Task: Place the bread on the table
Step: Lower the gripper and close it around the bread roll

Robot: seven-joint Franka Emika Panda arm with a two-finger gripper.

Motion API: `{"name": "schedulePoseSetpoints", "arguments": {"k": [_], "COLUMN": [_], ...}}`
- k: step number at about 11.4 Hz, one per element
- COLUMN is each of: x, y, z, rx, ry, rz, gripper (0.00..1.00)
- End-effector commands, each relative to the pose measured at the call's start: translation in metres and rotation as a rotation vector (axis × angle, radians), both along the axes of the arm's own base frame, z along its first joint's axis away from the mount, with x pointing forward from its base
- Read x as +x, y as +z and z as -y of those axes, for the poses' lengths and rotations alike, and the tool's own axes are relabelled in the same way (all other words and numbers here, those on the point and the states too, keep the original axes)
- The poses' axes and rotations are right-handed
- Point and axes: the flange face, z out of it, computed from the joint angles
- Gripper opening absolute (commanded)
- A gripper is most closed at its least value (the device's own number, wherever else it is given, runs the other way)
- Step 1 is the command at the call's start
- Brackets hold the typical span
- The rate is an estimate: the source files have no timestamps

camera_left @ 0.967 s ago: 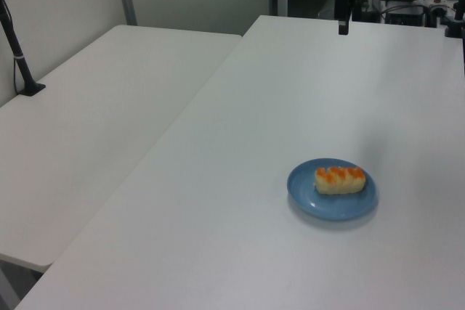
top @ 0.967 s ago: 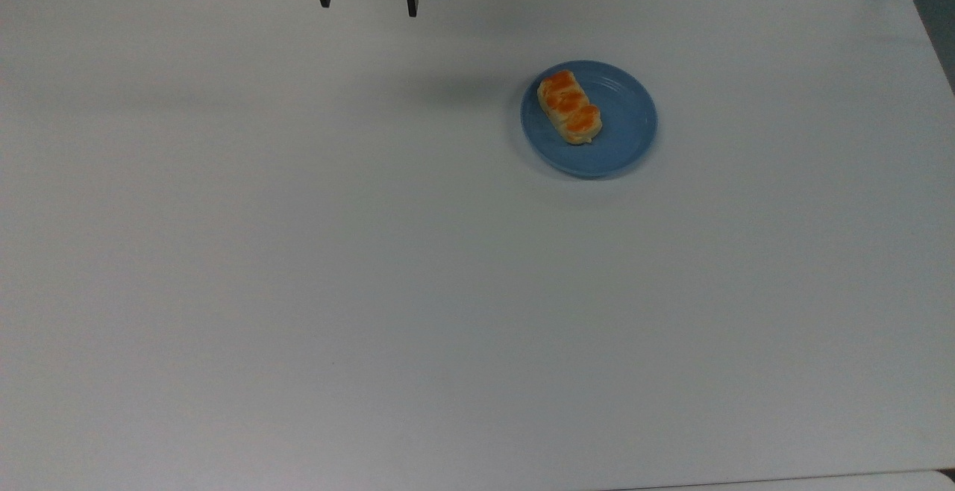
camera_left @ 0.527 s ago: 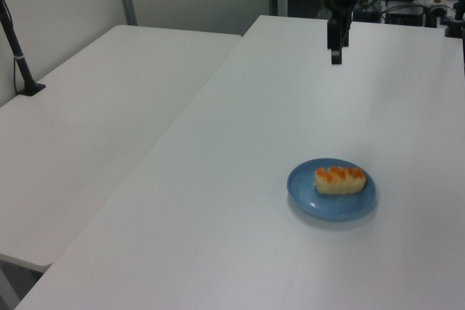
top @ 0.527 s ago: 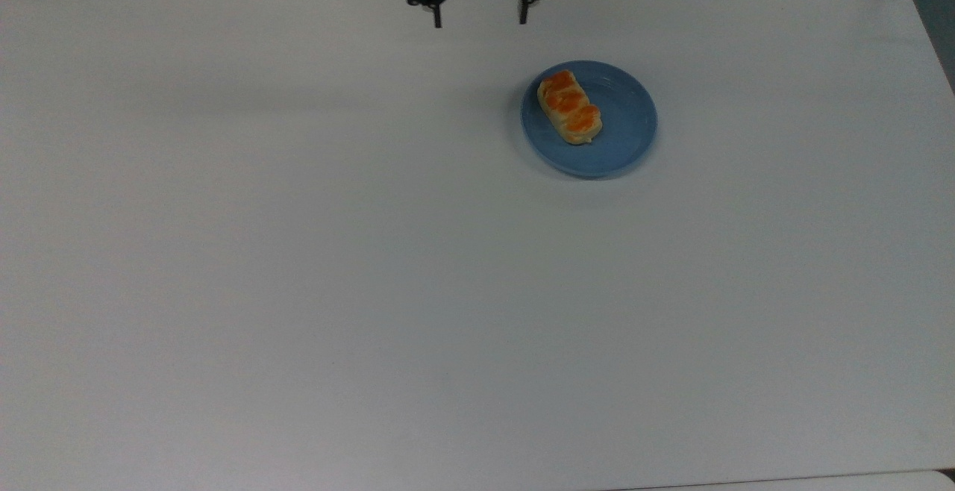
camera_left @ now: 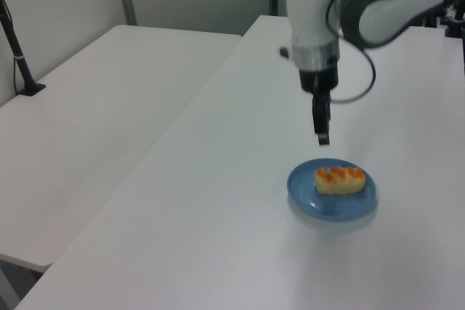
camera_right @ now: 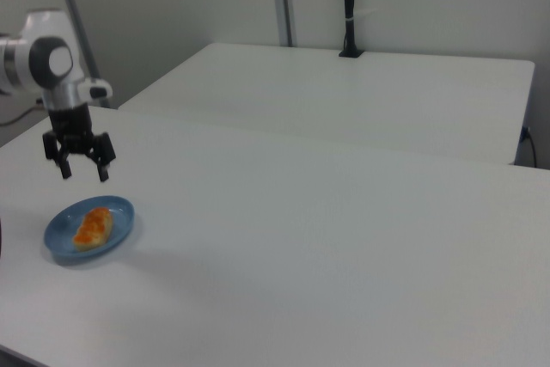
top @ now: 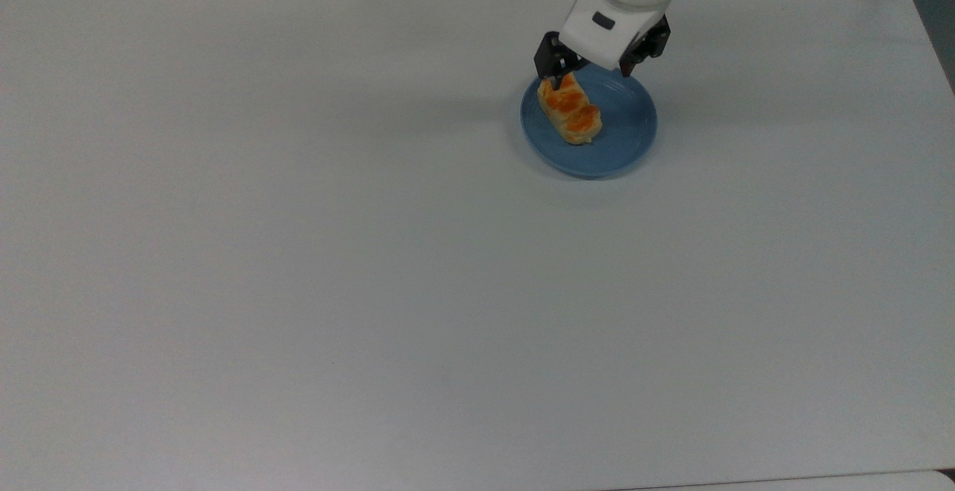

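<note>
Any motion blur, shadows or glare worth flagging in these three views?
Left view: the arm is smeared by motion, while the bread and plate stay crisp. Top view: a soft shadow lies on the table at the top view's left of the plate. Right view: even light, no glare; the gripper hangs open above the plate.

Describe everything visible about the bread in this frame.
The bread is a small oblong bun, pale tan on the sides with glossy orange patches on top. It lies flat on a round blue plate, toward the top view's left side of it, long axis running diagonally in the top view. It looks whole and soft. Nothing grips it: the open tool hangs above the plate, clear of the bun.
</note>
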Motion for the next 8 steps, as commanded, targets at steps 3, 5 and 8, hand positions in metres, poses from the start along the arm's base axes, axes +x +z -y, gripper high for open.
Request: {"name": "schedulePoseSetpoints", "arguments": {"k": [3,5,8], "x": [-0.018,-0.026,-0.025], "y": [-0.104,-0.118,-0.104], "z": [-0.031,-0.028,-0.033], "rx": [-0.133,-0.161,-0.146], "ry": [0.012,0.037,0.026], "rz": [-0.003,-0.007,0.002], "gripper": [0.94,0.77,0.47]}}
